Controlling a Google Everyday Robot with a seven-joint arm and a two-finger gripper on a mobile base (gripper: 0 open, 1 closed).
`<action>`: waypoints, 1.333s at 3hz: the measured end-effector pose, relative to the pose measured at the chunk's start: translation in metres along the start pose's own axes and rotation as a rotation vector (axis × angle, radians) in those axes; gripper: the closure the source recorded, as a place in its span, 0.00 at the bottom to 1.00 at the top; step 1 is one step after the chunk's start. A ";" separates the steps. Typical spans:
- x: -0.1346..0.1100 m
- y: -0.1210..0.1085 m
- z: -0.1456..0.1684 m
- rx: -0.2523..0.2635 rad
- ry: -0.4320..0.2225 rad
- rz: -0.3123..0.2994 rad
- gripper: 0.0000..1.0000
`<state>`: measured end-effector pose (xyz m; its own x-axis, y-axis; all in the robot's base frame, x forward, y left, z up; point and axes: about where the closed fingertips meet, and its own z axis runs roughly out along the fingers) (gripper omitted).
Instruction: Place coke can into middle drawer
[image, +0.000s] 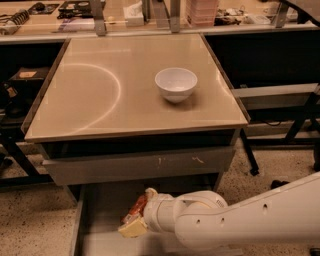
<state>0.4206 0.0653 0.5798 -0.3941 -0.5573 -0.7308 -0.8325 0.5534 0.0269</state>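
The coke can (138, 206) shows as a small red shape between my gripper's pale fingers (133, 228). My gripper (140, 212) is shut on it and holds it over the middle drawer (100, 220), a wide grey drawer pulled open below the table, low above its flat floor. My white arm reaches in from the lower right and hides the right part of the drawer. Most of the can is covered by the fingers.
A white bowl (175, 84) stands on the tan tabletop (100, 95). A closed drawer with pale scratches on its grey front (140, 166) sits just above the open one. A cluttered shelf runs along the back. Black table legs stand left and right on the speckled floor.
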 end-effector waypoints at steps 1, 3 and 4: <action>0.017 -0.010 0.020 -0.016 -0.037 0.041 1.00; 0.041 -0.016 0.022 0.006 -0.054 0.101 1.00; 0.071 -0.023 0.029 0.027 -0.097 0.174 1.00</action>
<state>0.4229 0.0314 0.5071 -0.4908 -0.3902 -0.7790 -0.7436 0.6536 0.1412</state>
